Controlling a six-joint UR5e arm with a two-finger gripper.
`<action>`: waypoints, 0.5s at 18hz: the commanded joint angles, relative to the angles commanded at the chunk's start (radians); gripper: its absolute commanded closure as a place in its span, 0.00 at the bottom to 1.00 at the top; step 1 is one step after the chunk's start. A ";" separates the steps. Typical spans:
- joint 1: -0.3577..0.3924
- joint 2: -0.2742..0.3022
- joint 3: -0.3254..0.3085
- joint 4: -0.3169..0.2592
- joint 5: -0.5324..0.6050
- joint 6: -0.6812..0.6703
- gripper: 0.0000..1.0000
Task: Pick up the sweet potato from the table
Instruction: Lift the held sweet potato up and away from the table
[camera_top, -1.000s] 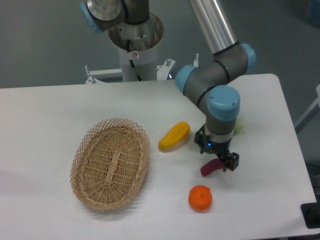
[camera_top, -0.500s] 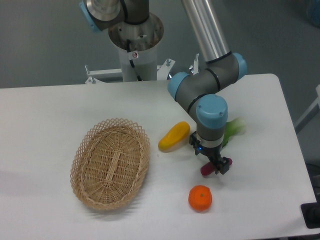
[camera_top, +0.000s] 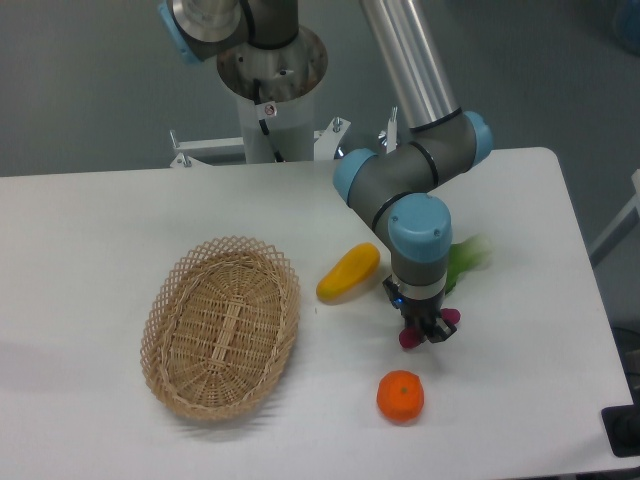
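Over the last second we saw the gripper (camera_top: 424, 330) move down toward the table. Its fingers seemingly closed on the sweet potato (camera_top: 408, 339), just above the orange; whether it cleared the tabletop (camera_top: 100, 250) was unclear.

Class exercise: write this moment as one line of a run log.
stage: grasping | gripper: closed around sweet potato | sweet potato: at table level, lift not evident | nearby: orange, yellow fruit, basket
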 joint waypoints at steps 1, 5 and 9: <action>0.000 0.000 0.008 -0.002 0.000 0.000 0.85; 0.017 0.018 0.060 -0.024 -0.008 0.003 0.85; 0.043 0.041 0.193 -0.207 -0.040 0.005 0.85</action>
